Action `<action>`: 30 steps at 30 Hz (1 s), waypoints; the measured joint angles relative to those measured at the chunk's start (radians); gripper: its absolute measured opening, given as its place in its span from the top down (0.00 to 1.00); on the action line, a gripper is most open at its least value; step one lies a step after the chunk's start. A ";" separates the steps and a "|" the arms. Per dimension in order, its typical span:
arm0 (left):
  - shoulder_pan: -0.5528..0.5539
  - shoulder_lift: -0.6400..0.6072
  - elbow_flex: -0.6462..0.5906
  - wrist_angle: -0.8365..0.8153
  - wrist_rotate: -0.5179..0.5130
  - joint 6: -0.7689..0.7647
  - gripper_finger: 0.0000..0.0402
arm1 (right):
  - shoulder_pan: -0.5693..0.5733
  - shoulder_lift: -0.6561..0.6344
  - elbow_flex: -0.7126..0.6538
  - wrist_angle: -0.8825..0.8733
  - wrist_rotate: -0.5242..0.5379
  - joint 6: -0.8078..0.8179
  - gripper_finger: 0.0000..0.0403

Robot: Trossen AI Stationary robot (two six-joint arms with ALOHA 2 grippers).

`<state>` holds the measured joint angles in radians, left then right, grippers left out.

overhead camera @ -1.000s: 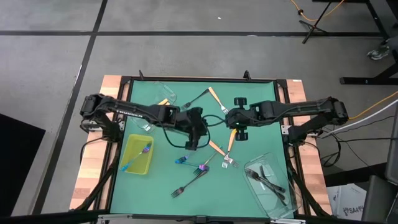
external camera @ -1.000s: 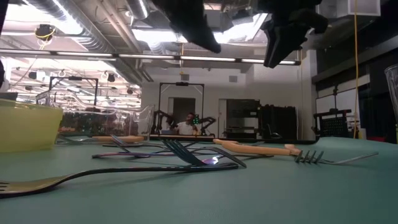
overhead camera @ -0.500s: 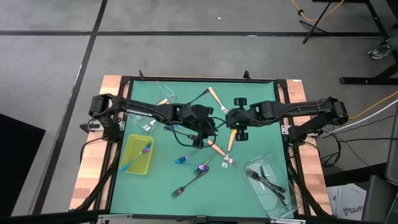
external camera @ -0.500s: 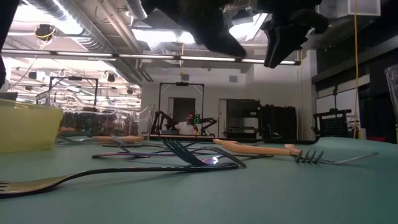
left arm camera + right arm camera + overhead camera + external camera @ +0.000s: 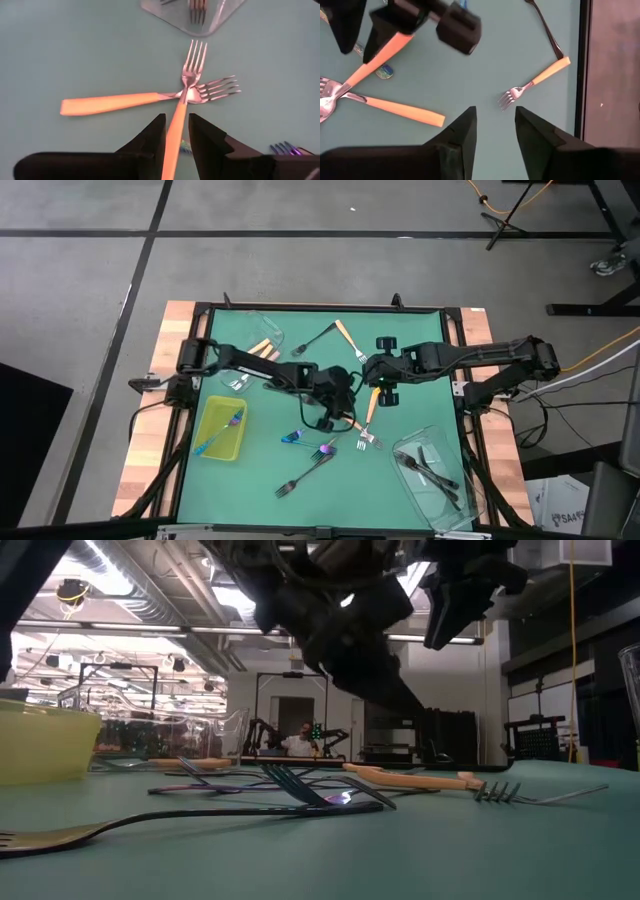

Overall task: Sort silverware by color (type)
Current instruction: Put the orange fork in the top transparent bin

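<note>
Left gripper (image 5: 176, 131), fingers apart, hovers above an orange-handled fork (image 5: 176, 125) mid-counter; right gripper (image 5: 495, 122) hovers open nearby; no writing legible.

Small slim forks of three kinds are spread over the counter. Two orange-handled forks (image 5: 150, 102) with silver heads are crossed near the middle, heads overlapping. Another orange-handled fork (image 5: 346, 335) is laid toward the far edge, its handle end touching a dark fork (image 5: 318, 338). Iridescent forks (image 5: 322, 450) are clustered nearer the front, and another dark fork (image 5: 296, 480) is placed just in front of them. An iridescent fork (image 5: 222, 430) is seen in the yellow-green tray, and dark forks (image 5: 432, 468) are gathered in a clear tub.
</note>
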<state>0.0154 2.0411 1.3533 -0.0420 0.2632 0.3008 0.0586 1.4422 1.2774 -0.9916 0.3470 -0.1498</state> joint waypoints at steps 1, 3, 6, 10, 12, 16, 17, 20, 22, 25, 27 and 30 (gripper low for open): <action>-0.001 0.011 0.000 0.012 0.003 0.000 0.81 | 0.000 0.000 0.000 0.000 0.000 0.000 0.69; -0.002 0.030 0.000 0.018 0.011 -0.001 0.81 | 0.000 0.000 0.000 0.003 0.000 0.000 0.69; -0.006 0.050 0.000 0.037 0.011 -0.002 0.81 | 0.000 0.000 0.000 0.004 0.000 0.000 0.69; -0.016 0.056 0.000 0.068 0.009 -0.002 0.81 | 0.000 0.000 0.000 0.004 0.000 0.000 0.69; -0.023 0.058 0.000 0.102 0.009 -0.001 0.81 | 0.000 0.000 0.000 0.004 0.000 0.000 0.69; -0.036 0.058 0.000 0.190 0.009 -0.001 0.81 | 0.000 0.000 0.000 0.004 0.000 0.000 0.69; -0.039 0.058 0.000 0.206 0.009 -0.002 0.81 | 0.000 0.000 0.000 0.004 0.000 0.000 0.69; -0.044 0.058 0.000 0.217 0.009 0.025 0.81 | 0.000 0.000 0.000 0.003 0.000 0.000 0.69; -0.044 0.066 0.000 0.221 0.009 0.038 0.81 | 0.000 0.000 0.000 0.003 0.000 0.000 0.69; -0.043 0.086 0.000 0.220 0.008 0.046 0.81 | 0.000 0.000 0.000 0.001 0.000 0.017 0.69; -0.043 0.100 0.000 0.220 0.006 0.050 0.81 | 0.000 0.000 0.000 0.000 0.000 0.041 0.69; -0.043 0.130 0.000 0.225 0.007 0.049 0.81 | 0.000 0.000 0.000 -0.001 -0.002 0.052 0.69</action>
<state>-0.0277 2.1713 1.3537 0.1832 0.2699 0.3500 0.0586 1.4422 1.2774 -0.9922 0.3454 -0.0973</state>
